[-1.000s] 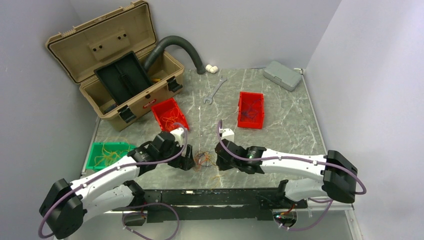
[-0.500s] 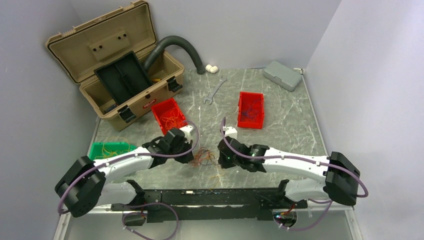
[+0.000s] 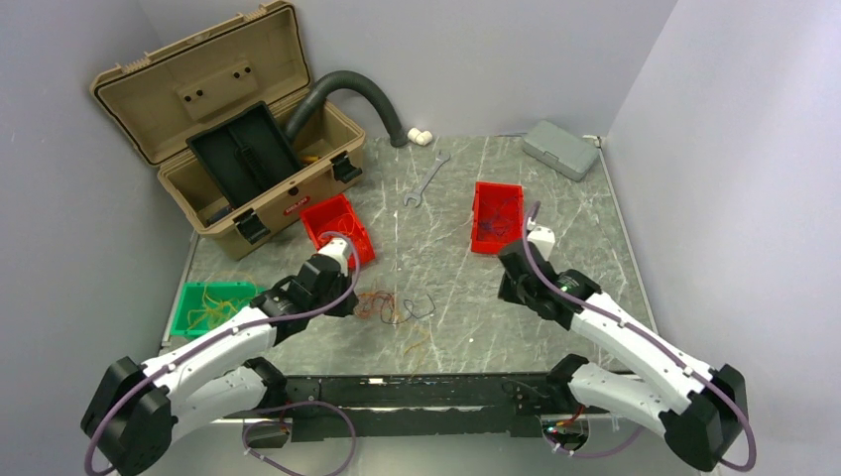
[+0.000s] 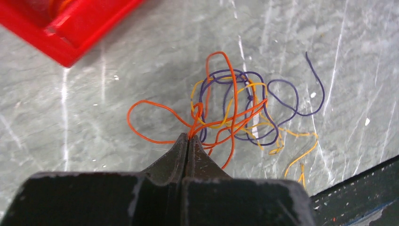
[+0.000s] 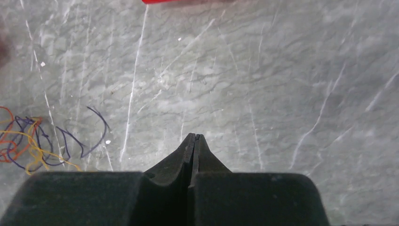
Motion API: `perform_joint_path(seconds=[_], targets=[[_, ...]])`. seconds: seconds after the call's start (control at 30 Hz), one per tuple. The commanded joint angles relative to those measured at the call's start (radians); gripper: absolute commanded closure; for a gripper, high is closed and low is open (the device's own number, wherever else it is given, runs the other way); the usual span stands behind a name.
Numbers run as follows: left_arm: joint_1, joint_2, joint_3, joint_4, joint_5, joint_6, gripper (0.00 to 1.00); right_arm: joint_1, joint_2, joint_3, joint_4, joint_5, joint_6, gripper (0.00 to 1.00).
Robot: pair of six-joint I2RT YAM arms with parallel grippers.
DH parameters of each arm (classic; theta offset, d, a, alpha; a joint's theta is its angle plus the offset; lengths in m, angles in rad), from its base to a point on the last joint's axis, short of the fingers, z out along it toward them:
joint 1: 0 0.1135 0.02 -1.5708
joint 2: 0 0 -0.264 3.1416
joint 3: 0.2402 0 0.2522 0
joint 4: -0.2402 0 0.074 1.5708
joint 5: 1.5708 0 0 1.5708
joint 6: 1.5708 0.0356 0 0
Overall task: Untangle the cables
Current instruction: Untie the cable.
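- The open toolbox (image 3: 288, 203) at the bench's (image 3: 436, 228) ten o'clock corner is carrying a black tray (image 3: 243, 149).
- The green bin (image 3: 183, 309) is holding yellow wires, the left red bin (image 3: 309, 220) orange ones, the right red bin (image 3: 497, 186) dark ones.
- The cables (image 4: 230, 108) are lying near six o'clock.
- The left tool (image 4: 188, 139), fully closed, is pinching their orange strand.
- The right tool (image 5: 195, 136) is hovering closed and empty at their three o'clock.

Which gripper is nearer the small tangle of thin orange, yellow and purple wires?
Left. The left gripper pinches an orange strand of the wire tangle; the right gripper hangs shut, well clear.
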Motion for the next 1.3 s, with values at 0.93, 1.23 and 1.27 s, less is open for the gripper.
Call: perform_joint_path(seconds=[0.93,1.23,1.27], targets=[[0.035,0.019,0.013,0.004,0.154,0.047,1.00,0.336,0.588,0.228,0.336,-0.150,-0.008,0.29],[0.034,0.014,-0.004,0.008,0.150,0.053,1.00,0.334,0.651,0.217,0.363,-0.117,0.143,0.33],[0.035,0.014,-0.006,0.009,0.152,0.053,1.00,0.334,0.664,0.226,0.363,-0.112,0.148,0.34]])
